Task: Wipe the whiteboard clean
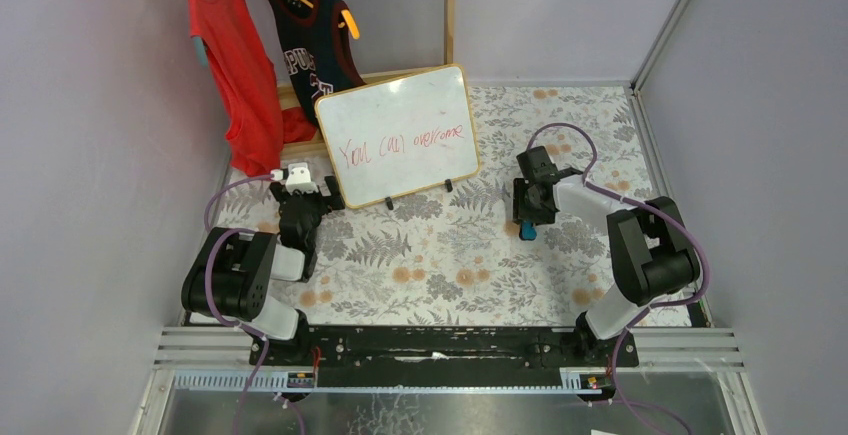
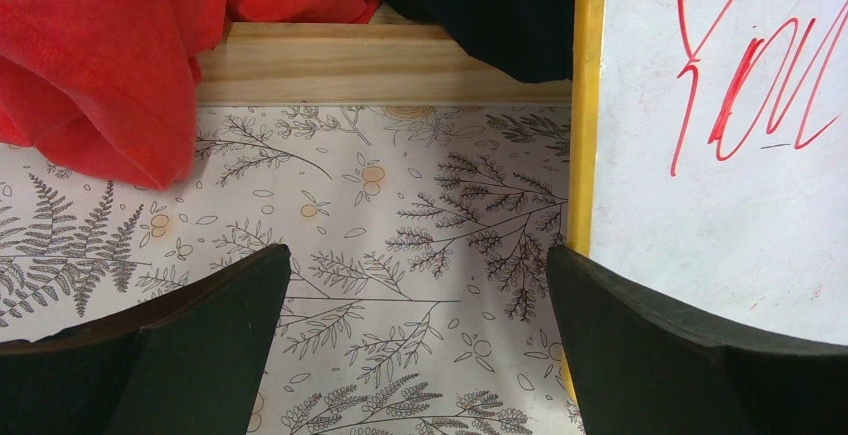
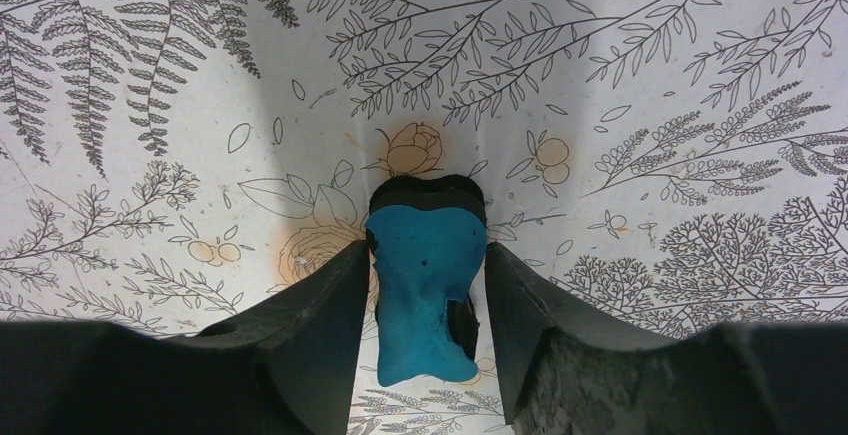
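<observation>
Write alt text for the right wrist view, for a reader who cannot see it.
The right gripper is closing on a blue eraser with a black end between its two dark jaws, above a white table cover printed with grey ferns and pale orange flowers.

Red handwriting on the whiteboard [image 1: 400, 105] reads "You can overcome".

Plain lilac-grey walls [image 1: 80, 105] on three sides. Tabletop [image 1: 450, 265] covered in a fern-and-flower print. Wooden rack [image 1: 449, 15] at back left, with a red top [image 1: 235, 85] and a dark jersey [image 1: 310, 35] hanging from it. Even light.
</observation>
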You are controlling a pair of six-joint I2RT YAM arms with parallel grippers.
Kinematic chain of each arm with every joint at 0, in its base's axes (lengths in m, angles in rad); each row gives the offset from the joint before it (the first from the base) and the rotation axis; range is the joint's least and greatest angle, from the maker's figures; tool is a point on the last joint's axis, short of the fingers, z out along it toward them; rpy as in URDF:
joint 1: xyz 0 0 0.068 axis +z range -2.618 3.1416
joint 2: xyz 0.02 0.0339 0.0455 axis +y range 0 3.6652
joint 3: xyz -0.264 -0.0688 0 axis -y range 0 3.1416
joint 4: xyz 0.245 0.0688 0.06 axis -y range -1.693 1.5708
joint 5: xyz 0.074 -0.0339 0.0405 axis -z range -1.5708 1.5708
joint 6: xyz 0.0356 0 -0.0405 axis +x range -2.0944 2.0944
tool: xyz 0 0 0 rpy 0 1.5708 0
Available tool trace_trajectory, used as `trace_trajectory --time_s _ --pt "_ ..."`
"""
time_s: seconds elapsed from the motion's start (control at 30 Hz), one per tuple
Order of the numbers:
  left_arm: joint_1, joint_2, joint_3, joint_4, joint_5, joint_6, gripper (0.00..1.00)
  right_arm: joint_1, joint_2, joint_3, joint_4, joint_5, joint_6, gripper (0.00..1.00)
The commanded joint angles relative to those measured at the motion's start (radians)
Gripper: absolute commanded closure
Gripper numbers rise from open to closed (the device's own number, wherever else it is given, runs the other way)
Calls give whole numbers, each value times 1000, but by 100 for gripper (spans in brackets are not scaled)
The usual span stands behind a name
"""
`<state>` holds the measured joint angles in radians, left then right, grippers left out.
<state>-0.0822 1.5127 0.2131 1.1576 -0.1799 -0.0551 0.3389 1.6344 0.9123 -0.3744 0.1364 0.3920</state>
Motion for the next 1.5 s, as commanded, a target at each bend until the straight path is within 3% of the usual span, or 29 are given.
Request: trace_trajectory --time_s 0.0,0.4,0.67,0.87,1.17,1.47 --pt "7 6 17 54 5 4 0 -2 -11 25 16 4 0 47" --pt "6 6 17 54 6 4 0 -2 -67 -10 -4 32 -1 50" --pt "6 7 17 54 6 4 0 -3 -81 -18 -11 28 -5 66" --pt "6 6 17 54 6 4 0 -2 -75 -22 -3 12 -4 71" --pt "6 6 17 54 7 3 0 -2 -162 -74 8 -32 14 100" --pt "7 7 17 54 6 4 0 -2 -274 -108 -20 -56 9 100"
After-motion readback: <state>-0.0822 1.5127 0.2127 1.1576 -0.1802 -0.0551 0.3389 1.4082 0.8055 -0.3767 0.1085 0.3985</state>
